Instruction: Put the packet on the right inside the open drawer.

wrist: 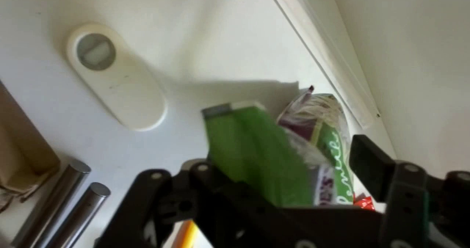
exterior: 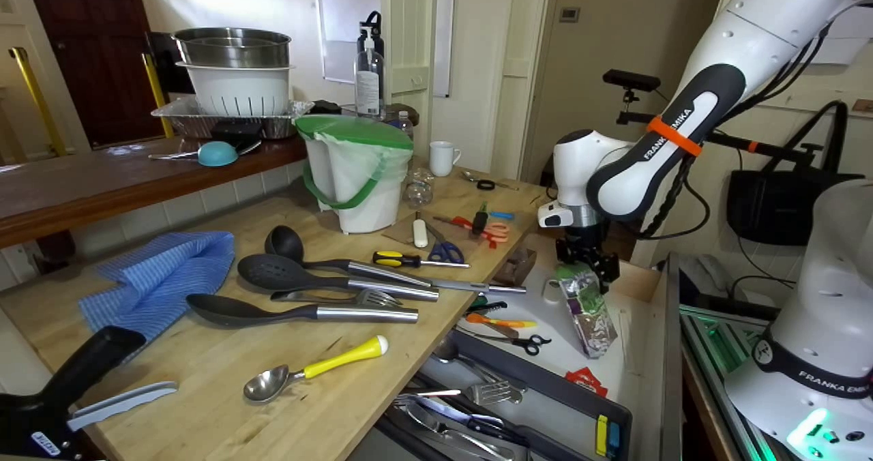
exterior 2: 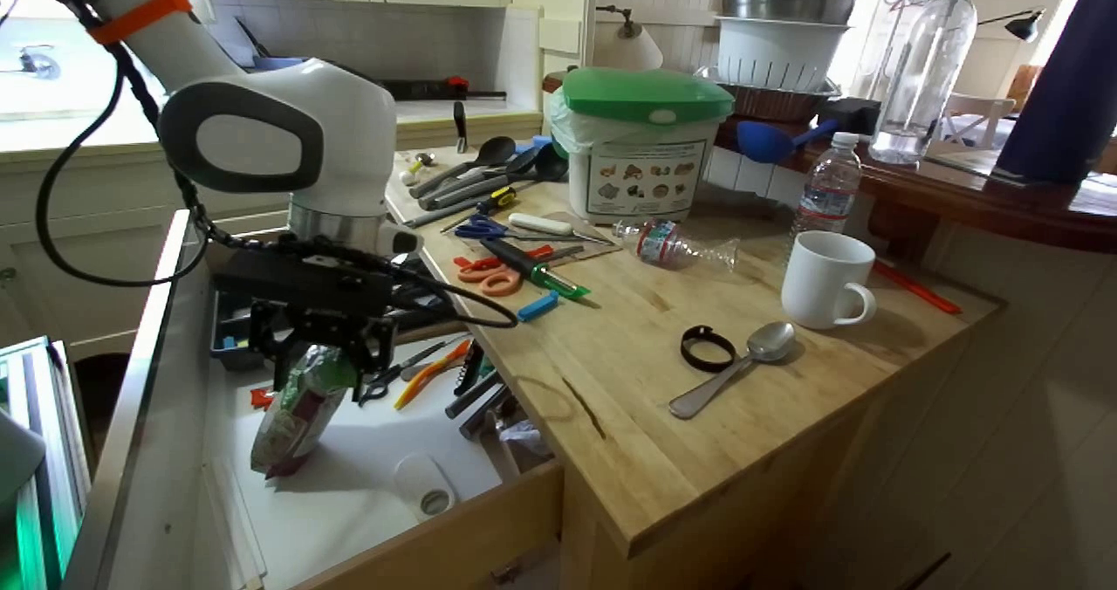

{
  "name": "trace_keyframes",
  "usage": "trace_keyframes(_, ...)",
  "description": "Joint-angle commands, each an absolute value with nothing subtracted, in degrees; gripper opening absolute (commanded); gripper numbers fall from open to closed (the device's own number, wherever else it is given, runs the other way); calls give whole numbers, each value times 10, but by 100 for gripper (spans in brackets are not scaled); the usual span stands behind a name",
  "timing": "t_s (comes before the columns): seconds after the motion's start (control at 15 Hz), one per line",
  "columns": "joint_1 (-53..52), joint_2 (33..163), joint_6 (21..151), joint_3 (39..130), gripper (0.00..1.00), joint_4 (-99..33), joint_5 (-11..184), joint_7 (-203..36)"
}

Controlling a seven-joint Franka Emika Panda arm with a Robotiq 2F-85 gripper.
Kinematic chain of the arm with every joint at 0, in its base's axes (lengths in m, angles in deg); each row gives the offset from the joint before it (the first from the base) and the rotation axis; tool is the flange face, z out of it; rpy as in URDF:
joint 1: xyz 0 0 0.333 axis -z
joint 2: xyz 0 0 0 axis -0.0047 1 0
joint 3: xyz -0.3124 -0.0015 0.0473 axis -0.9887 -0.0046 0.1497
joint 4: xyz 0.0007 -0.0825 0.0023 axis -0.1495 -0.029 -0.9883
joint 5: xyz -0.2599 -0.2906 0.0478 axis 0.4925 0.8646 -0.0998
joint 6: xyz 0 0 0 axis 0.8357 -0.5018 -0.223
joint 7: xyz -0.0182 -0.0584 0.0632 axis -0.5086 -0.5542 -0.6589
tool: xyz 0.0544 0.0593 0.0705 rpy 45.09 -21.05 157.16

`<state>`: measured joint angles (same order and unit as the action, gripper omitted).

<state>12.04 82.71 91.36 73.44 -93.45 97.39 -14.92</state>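
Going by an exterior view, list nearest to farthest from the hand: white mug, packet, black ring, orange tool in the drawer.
1. Packet: right at the hand, extending below it.
2. Orange tool: in the open drawer.
3. Black ring: on the wooden countertop.
4. White mug: also on the countertop, beyond the ring.

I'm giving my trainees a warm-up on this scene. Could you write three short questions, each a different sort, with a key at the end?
1. Multiple choice. In the wrist view, the blurred near end of the packet is mainly: A. blue; B. green; C. orange.
2. True or false: the packet is lying on the wooden counter.
3. Fill in the gap: beside the white mug lies a metal ____.

Key
1. B.
2. False: its lower end is inside the open drawer.
3. spoon.
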Motion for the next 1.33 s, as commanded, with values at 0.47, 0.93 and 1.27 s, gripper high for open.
trace_keyframes(0.47, 122, 684, 921, 758, 100, -994, 1172, -295)
trace_keyframes(0.93, 79, 589, 804, 764, 100, -975, 1091, -156)
trace_keyframes(1.27, 66, 526, 693, 764, 100, -976, 1029, -111)
